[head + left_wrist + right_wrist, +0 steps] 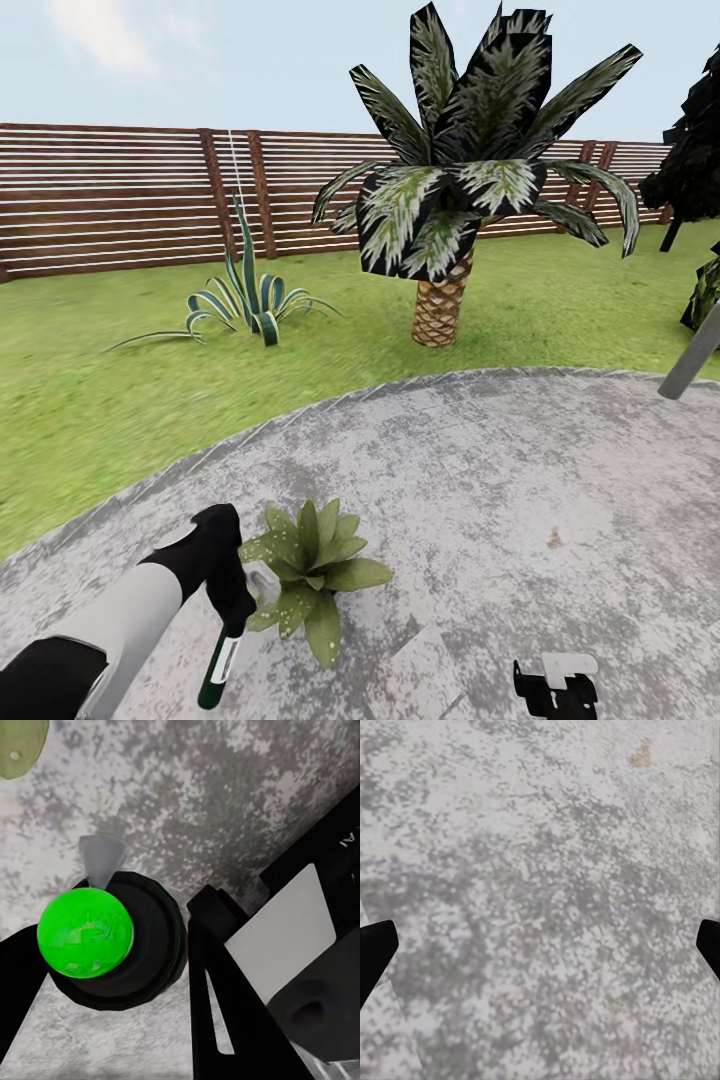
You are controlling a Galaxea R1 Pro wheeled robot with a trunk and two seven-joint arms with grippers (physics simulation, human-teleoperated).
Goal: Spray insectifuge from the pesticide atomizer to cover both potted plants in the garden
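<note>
The jaws of the left gripper [232,610] are clamped on the pesticide atomizer [220,665], which hangs with its long axis near upright — dark end low toward the paving, the grey nozzle piece up at the hand and facing the plant; in the left wrist view its bright green end [85,932] sits in a black collar between the fingers. Just beside that nozzle, on the near part of the round grey paving [480,470], stands one potted plant [312,570], its speckled leaves almost touching the gripper, so the left arm, bent in from the near left, looks placed to spray it. The right gripper [555,688] hovers low over bare paving, jaws apart and empty. Farther off lie the lawn [90,400], a striped curling-leaf plant [243,300], a palm [470,190] and the wooden fence [120,195].
</note>
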